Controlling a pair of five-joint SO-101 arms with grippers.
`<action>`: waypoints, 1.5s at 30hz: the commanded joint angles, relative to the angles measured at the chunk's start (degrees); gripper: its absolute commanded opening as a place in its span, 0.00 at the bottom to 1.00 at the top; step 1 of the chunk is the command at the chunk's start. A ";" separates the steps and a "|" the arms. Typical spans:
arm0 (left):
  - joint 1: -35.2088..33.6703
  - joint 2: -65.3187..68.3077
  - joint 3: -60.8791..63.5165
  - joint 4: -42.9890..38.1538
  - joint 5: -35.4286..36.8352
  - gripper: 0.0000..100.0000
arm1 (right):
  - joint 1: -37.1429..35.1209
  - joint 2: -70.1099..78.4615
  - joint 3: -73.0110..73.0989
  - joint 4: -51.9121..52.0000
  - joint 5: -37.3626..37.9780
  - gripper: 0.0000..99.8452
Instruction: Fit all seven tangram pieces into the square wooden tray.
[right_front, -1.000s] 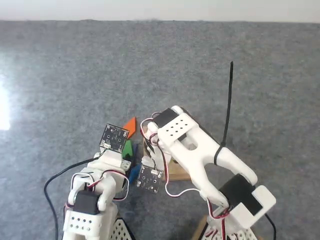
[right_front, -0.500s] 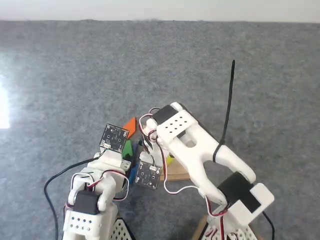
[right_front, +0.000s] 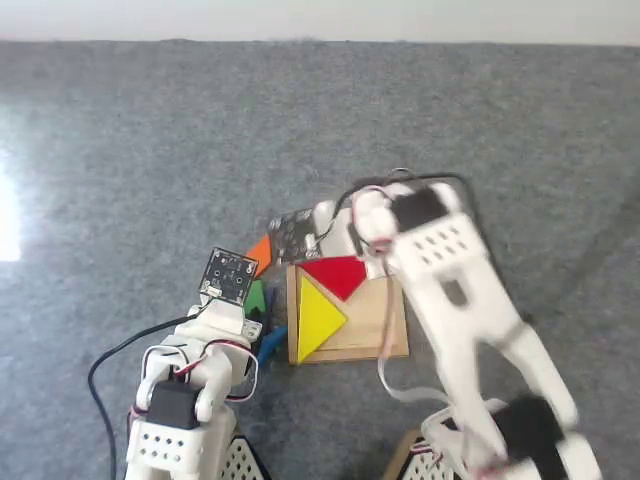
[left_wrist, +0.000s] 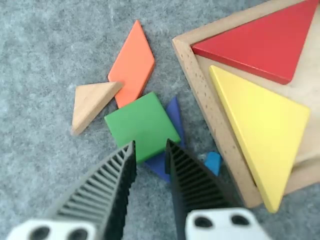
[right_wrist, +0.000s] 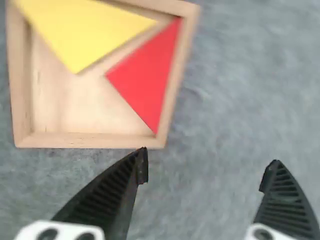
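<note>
As tray (right_front: 378, 322) stands: red tri (right_front: 338, 274), yellow tri (right_front: 316, 318).

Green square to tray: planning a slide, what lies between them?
A dark blue piece, partly under the green square, lies short of the tray, in the left wrist view.

A large triangle (right_front: 340, 275) lies along the far wall of the tray (right_front: 350, 356), and a second large triangle (right_front: 315, 315) along its left wall. Left of the tray, a parallelogram (left_wrist: 132, 67), a small triangle (left_wrist: 92, 102) and a square (left_wrist: 142, 125) are being clustered, the square overlapping another triangle (left_wrist: 173, 112).
</note>
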 joint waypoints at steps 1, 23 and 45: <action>0.09 -1.23 -0.75 0.26 -0.09 0.09 | -0.48 -15.96 1.58 7.52 -10.55 0.33; 0.09 -1.23 -0.75 0.26 -0.09 0.09 | -17.45 -13.58 36.40 -25.63 -52.48 0.06; 0.09 -1.23 -0.75 0.26 -0.09 0.09 | -15.16 -5.49 39.56 -26.86 -59.08 0.02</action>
